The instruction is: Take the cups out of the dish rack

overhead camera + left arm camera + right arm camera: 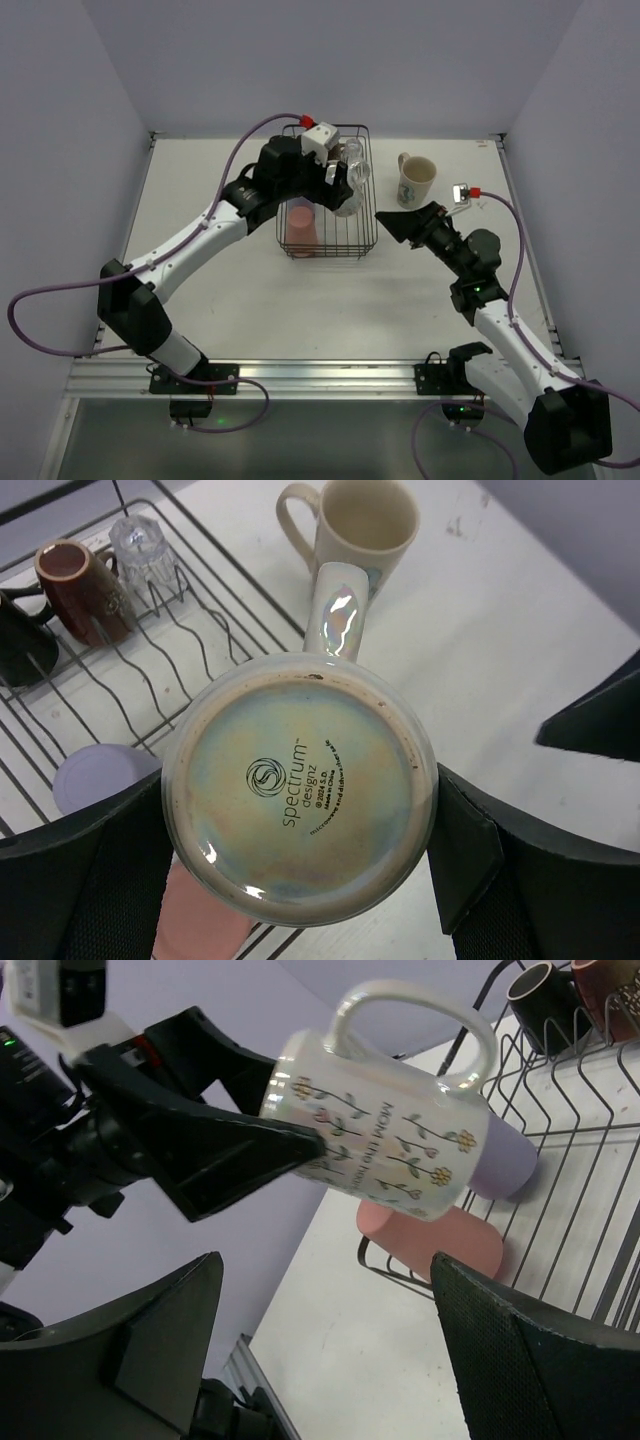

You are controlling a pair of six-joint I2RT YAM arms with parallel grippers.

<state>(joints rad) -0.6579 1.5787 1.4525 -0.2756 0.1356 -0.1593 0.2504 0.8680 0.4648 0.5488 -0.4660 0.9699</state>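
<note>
Left hand [338, 182] clamped on floral mug [390, 1145], tilted, apparently above dish rack [345, 252]. Right hand [328, 1272] fingers apart, empty, nearby.

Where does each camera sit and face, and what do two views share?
Top external: above, behind; looks down on the white table; both arms show.
Left wrist: looks down the left gripper at the pearly flower-printed mug, base-on.
Right wrist: faces that mug side-on; right gripper below.
Wrist views share: mug, black wire dish rack.
</note>
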